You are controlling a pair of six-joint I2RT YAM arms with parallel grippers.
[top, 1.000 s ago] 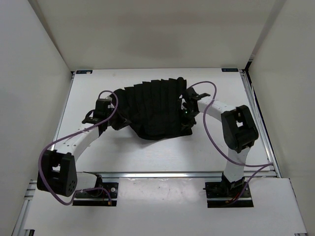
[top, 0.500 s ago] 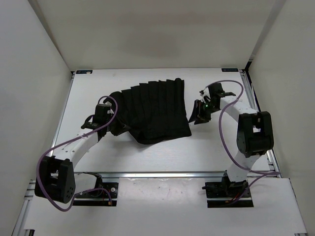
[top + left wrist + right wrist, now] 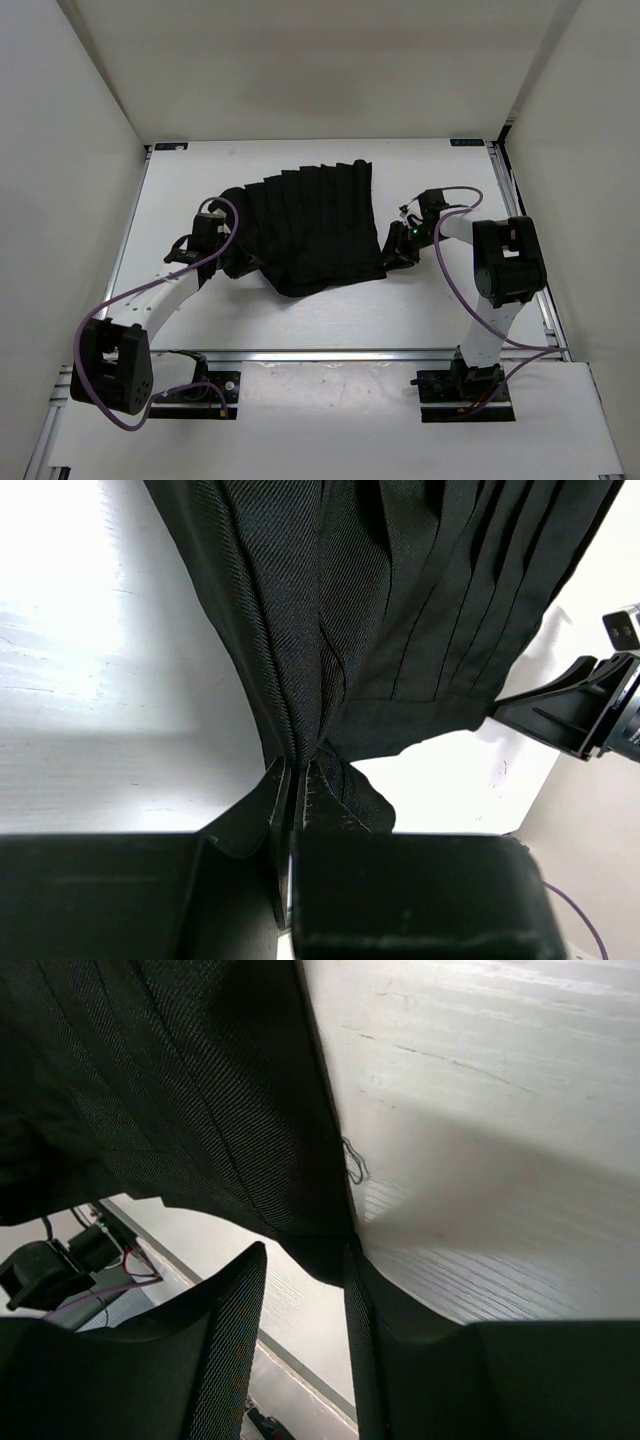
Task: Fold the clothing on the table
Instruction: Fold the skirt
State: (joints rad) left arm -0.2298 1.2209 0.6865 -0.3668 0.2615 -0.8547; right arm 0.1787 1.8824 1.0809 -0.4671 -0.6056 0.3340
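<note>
The black pleated skirt [image 3: 310,225] lies spread across the middle of the table [image 3: 300,315]. My left gripper [image 3: 296,785] is clamped on a pinch of its near-left edge, and my right gripper [image 3: 303,1260] has its fingers apart at the near-right corner, with only the corner's tip dipping into the gap. My worry is that closing from here catches too little cloth, or just one layer, so the corner slips out on the lift and the fold goes crooked. With one side held, any uneven pull could also drag the pleats askew.
</note>
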